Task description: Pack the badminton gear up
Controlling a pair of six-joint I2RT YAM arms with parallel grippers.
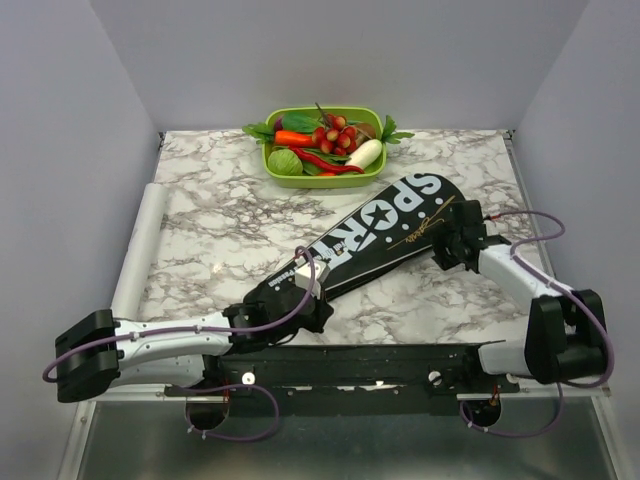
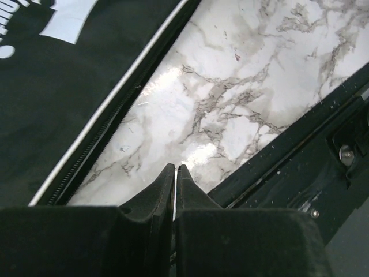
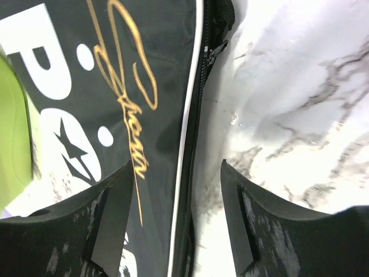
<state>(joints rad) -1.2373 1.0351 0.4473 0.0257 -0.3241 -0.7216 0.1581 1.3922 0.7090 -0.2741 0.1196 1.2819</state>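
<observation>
two hands, left hand [image 2: 175,168] pinched closed over marble table [image 2: 230,98], right hand [image 3: 176,167] spread wide astride black bag [image 3: 167,52] edge

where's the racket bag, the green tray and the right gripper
racket bag [image 1: 385,235]: top external view, middle of its lettered face
green tray [image 1: 300,181]: top external view, on its near wall
right gripper [image 3: 177,167]: right wrist view, midway between its open fingertips

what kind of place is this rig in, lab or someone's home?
Most likely a lab test cell, not a home: plain grey walls box in a marble-patterned table, a black mounting rail runs along its near edge, and the props look staged: a green tray of toy vegetables, a SPORT bag.
</observation>
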